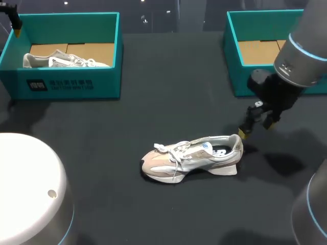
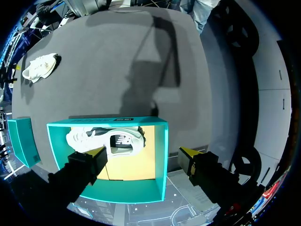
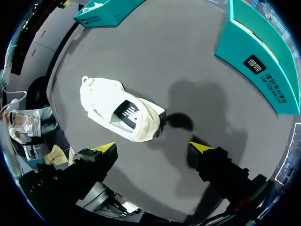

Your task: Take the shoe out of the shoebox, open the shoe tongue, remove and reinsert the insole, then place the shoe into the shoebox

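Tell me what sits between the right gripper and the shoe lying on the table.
Nothing: only a bare stretch of dark table separates the open right gripper from the heel of the shoe, clearest in the head view.

Lighting: moderate, diffuse, from overhead. Worktop [image 1: 153,112]: dark, matte, evenly lit. Shadows: soft broad patch just beside the heel of the shoe [image 1: 191,158]; thin darker line under its sole.

In the head view, you see the right shoebox [image 1: 236,76] at 2 o'clock partly covered by the right arm [image 1: 301,56] and cut by the edge. At 10 o'clock the left tool [image 1: 17,31] shows one yellow tip only. The left shoebox [image 1: 108,84] wall hides the lower half of the boxed shoe [image 1: 61,60].
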